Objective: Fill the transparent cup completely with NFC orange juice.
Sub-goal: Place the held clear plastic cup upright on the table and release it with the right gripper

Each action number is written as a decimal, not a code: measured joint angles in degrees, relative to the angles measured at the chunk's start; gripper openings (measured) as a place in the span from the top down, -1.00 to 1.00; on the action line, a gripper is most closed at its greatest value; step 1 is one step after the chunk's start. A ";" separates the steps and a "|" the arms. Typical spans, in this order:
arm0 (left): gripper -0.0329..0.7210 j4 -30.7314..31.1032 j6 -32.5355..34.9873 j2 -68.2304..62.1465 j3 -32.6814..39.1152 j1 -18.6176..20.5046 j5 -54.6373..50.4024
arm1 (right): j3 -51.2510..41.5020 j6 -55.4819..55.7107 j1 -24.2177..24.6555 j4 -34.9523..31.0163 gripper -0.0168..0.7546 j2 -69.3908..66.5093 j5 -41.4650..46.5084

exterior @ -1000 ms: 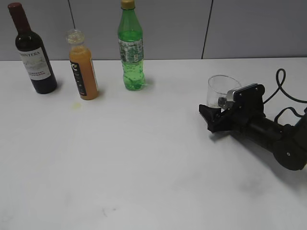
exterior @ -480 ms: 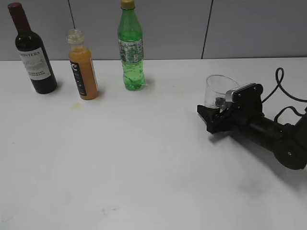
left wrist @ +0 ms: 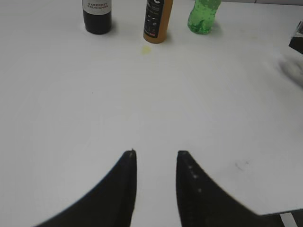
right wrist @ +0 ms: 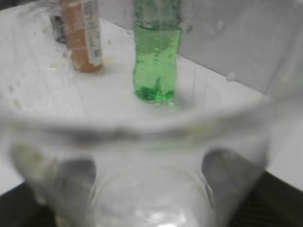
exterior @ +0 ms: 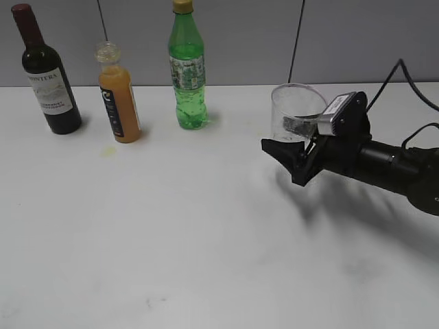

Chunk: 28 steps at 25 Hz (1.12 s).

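While gripping transparent cup [exterior: 296,110], right hand [exterior: 296,147] hovers above table [exterior: 171,226]

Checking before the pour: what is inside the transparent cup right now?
No juice shows in the transparent cup, held by the right gripper. Through its wall gripper parts, the bottles and the table appear. The blurred right wrist view leaves small droplets at the bottom unconfirmed.

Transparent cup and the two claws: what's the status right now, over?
Right gripper shut on transparent cup, cup empty, off the table. Left gripper open, holding nothing. NFC orange juice stands across the table, path clear.
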<state>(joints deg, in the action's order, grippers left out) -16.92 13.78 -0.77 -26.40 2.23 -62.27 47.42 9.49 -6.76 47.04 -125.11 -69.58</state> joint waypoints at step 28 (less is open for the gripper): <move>0.29 0.00 0.00 0.00 0.00 0.00 0.00 | 5.27 8.05 -14.20 14.33 -0.42 -5.73 -0.05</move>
<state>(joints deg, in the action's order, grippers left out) -16.92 13.78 -0.77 -26.40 2.23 -62.27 52.69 17.54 -20.96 61.37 -130.84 -69.63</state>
